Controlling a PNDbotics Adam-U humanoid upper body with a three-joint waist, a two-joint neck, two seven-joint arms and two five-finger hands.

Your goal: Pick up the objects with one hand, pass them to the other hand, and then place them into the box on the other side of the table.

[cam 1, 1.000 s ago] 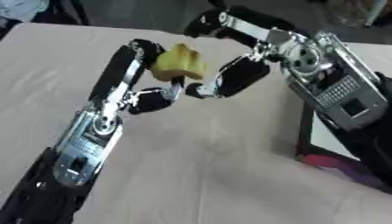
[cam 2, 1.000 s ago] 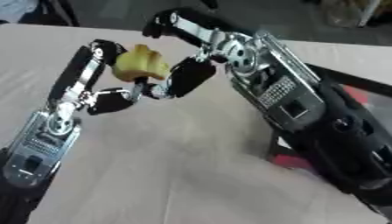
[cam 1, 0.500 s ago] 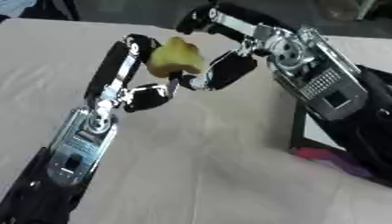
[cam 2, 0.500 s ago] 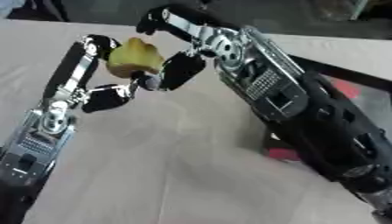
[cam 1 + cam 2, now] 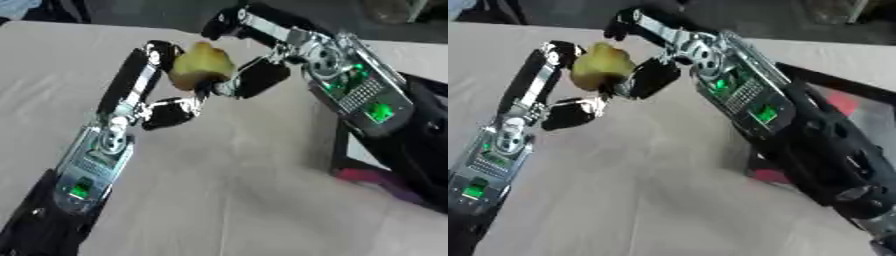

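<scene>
A yellow pear-like fruit (image 5: 200, 68) hangs above the tan table (image 5: 219, 190), held by my left hand, with my right hand still open around it. My left hand (image 5: 140, 75) comes up from the lower left, with a finger curled against the fruit's left side and its thumb (image 5: 171, 112) under it. My right hand (image 5: 262, 75) reaches in from the right. Its fingers (image 5: 229, 21) arch over the top of the fruit and its thumb is at the fruit's right side. The dark box (image 5: 846, 92) with a red inside stands at the right, mostly hidden behind my right forearm.
The right forearm (image 5: 354, 95) crosses above the box's near-left corner (image 5: 341, 160). Bare tan tabletop spreads under the hands and toward the front. Dark shapes lie beyond the table's far edge (image 5: 79, 25).
Both hands have stayed at the fruit. The right arm has shifted a little to the left.
</scene>
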